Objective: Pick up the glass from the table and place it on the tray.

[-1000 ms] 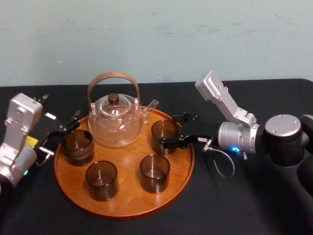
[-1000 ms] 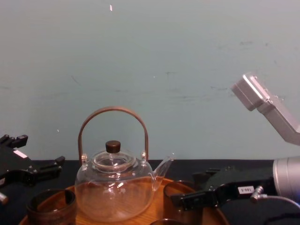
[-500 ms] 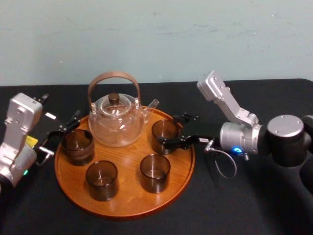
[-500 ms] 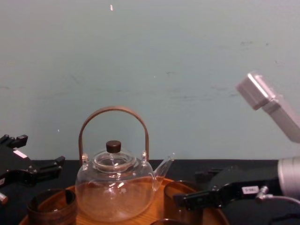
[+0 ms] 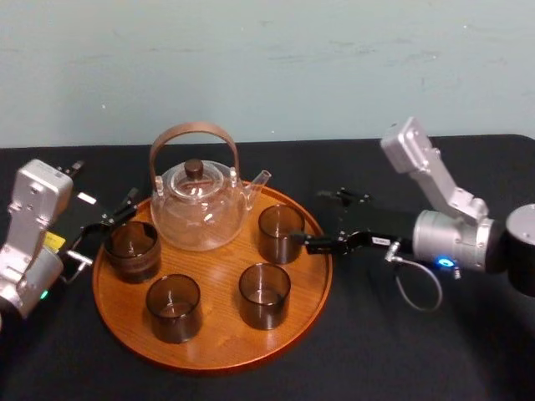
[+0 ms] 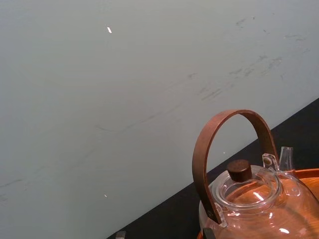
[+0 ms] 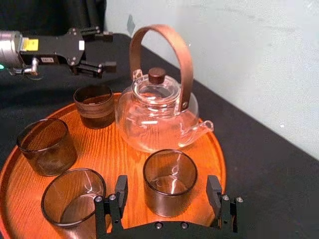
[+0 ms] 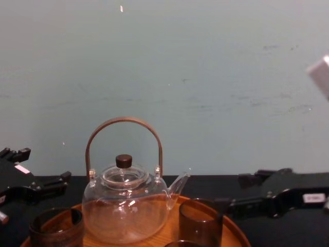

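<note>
Four smoky brown glasses [image 5: 280,232] on round orange-brown wooden tray [image 5: 217,351]; right end effector [image 5: 311,217] beside one, left end effector [image 5: 104,227] at tray's edge, both apart.

- Tray [image 5: 217,351]: orange-brown wood, grain showing, smooth satin finish with a soft sheen.
- Teapot [image 5: 199,209]: clear glass, glossy, bright highlights.
- Teapot handle [image 5: 194,129]: brown wood, satin.
- Lid knob [image 5: 194,167]: dark wood.
- Glass by my right gripper [image 5: 281,232], front-right glass [image 5: 265,295], front-left glass [image 5: 174,307]: smoked brown glass, smooth, shiny.
- Left glass [image 5: 132,249]: the same glass, darker and banded.
- Table cover [image 5: 376,351]: black cloth, matt.
- Wall [image 5: 267,67]: pale green paint, matt, scuffed.
- My right gripper [image 5: 309,219]: black, matt.
- My right arm [image 5: 451,238]: silver metal, brushed sheen.
</note>
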Action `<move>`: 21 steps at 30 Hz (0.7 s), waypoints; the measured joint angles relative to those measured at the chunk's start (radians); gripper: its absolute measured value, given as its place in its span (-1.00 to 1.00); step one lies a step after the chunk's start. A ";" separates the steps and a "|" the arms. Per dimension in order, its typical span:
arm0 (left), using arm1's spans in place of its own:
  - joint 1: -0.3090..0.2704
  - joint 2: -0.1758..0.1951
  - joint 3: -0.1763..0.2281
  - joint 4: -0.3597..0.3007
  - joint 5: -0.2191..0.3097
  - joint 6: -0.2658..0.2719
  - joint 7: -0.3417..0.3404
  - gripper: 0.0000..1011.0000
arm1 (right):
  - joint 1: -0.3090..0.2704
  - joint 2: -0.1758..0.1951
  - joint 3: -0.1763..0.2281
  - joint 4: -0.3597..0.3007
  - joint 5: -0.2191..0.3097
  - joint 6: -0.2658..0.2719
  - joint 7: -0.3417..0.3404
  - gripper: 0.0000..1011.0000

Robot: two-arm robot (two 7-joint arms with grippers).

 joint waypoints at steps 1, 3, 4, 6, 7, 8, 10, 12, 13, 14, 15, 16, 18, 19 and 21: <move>0.000 0.000 0.000 0.000 0.000 0.000 0.000 0.98 | -0.006 0.007 0.005 -0.011 0.004 -0.002 -0.002 0.98; 0.000 0.000 0.000 0.000 0.000 0.000 0.000 0.98 | -0.027 0.028 0.021 -0.043 0.015 -0.009 -0.012 0.98; 0.000 0.000 0.000 0.000 0.000 0.000 0.000 0.98 | -0.035 0.035 0.027 -0.053 0.019 -0.011 -0.016 0.98; 0.000 0.000 0.000 0.000 0.000 0.000 0.000 0.98 | -0.055 0.053 0.045 -0.080 0.031 -0.019 -0.028 0.98; 0.000 0.000 0.000 0.000 0.000 0.000 0.000 0.98 | -0.063 0.059 0.051 -0.089 0.034 -0.022 -0.032 0.98; 0.000 0.000 0.000 0.000 0.000 0.000 0.000 0.98 | -0.070 0.064 0.058 -0.098 0.038 -0.024 -0.040 0.98; 0.000 0.000 0.000 0.000 0.000 0.000 0.000 0.98 | -0.098 0.079 0.082 -0.123 0.048 -0.033 -0.063 0.98; 0.000 0.000 0.000 0.000 0.000 0.000 0.000 0.98 | -0.126 0.089 0.107 -0.146 0.055 -0.047 -0.094 0.98; 0.000 0.000 0.000 0.000 0.000 0.000 0.000 0.98 | -0.136 0.092 0.117 -0.153 0.055 -0.053 -0.106 0.98; 0.000 0.000 0.000 0.000 0.000 0.000 0.000 0.98 | -0.147 0.093 0.126 -0.160 0.055 -0.061 -0.121 0.98; 0.000 0.000 0.000 0.000 0.000 0.000 0.000 0.98 | -0.157 0.094 0.135 -0.167 0.054 -0.069 -0.135 0.98; 0.000 0.000 0.000 0.000 0.000 0.000 0.000 0.98 | -0.180 0.094 0.154 -0.178 0.051 -0.086 -0.165 0.98; 0.000 0.000 0.000 0.000 0.000 0.000 0.000 0.98 | -0.208 0.089 0.181 -0.189 0.048 -0.104 -0.199 0.98; 0.000 0.000 0.000 0.000 0.000 0.000 0.000 0.98 | -0.215 0.088 0.188 -0.191 0.046 -0.110 -0.210 0.98; 0.000 0.000 0.000 0.000 0.000 0.000 0.000 0.98 | -0.233 0.082 0.205 -0.197 0.042 -0.122 -0.232 0.98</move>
